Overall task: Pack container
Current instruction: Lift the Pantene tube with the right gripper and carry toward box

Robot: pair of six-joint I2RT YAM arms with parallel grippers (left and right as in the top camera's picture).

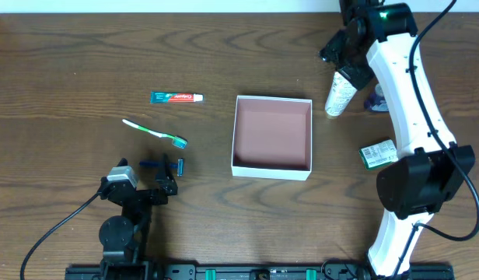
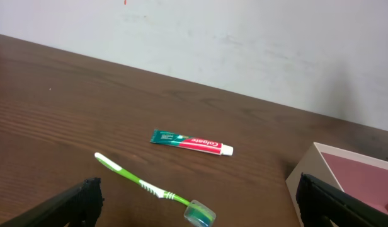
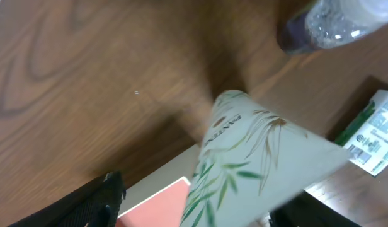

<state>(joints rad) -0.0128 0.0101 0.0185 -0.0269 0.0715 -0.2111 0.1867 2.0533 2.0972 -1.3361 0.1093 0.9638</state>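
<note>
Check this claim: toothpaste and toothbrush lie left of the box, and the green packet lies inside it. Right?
Not quite. The overhead view shows the packet on the table right of the box, which is empty. The toothpaste and toothbrush do lie left of it.

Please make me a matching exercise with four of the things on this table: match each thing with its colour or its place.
Things:
1. toothpaste tube
2. toothbrush
3. container
4. small packet

Descriptions:
A. white walls, pink-brown floor
B. green and white, lies right of the container
C. green and red, with a white cap
D. long thin handle, lies left of the container

Pairs: 1-C, 2-D, 3-A, 4-B
</note>
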